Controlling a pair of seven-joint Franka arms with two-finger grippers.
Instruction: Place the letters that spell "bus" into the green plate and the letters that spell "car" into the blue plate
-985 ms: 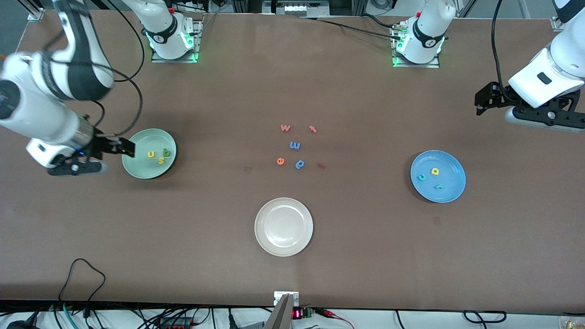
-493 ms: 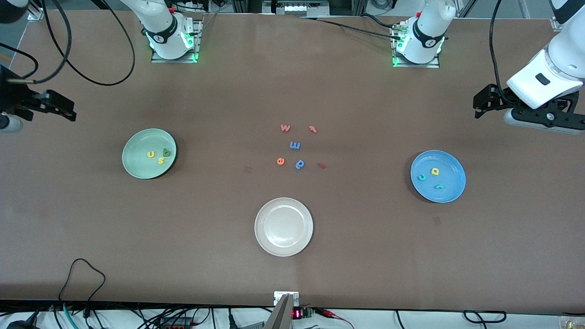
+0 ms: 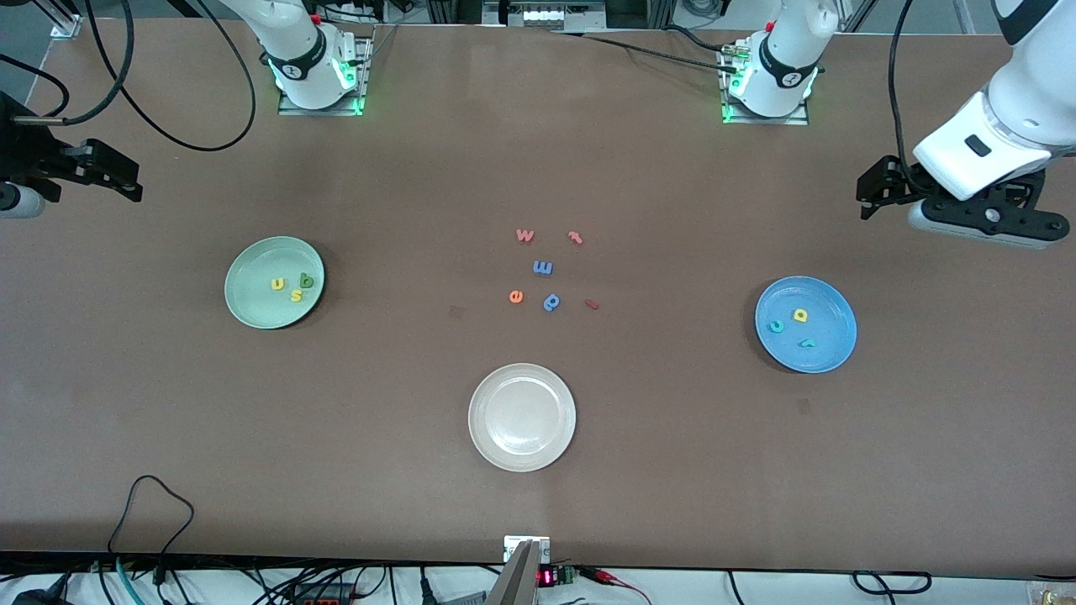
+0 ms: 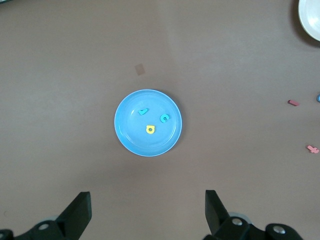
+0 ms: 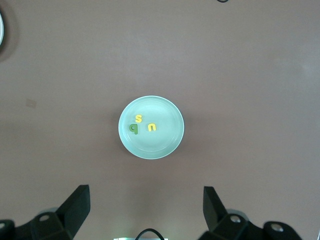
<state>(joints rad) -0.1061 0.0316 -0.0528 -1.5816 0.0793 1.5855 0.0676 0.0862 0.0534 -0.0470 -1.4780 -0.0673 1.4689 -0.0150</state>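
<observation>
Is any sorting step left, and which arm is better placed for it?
Neither: the green plate holds b, u, s and the blue plate holds c, a, r. Both grippers, left and right, are open, empty.

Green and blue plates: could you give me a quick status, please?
Left gripper and right gripper open, empty. "b", "u", "s" in green plate; "c", "a", "r" in blue plate. Nothing in the way.

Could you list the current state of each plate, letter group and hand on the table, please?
green plate: holds the "b", "u", "s".
blue plate: holds the "c", "a", "r".
cream plate: nothing on it.
spare letters: loose on the table mid-way between the arms.
left hand: open, holding nothing, above the blue plate.
right hand: open, holding nothing, above the green plate.
</observation>
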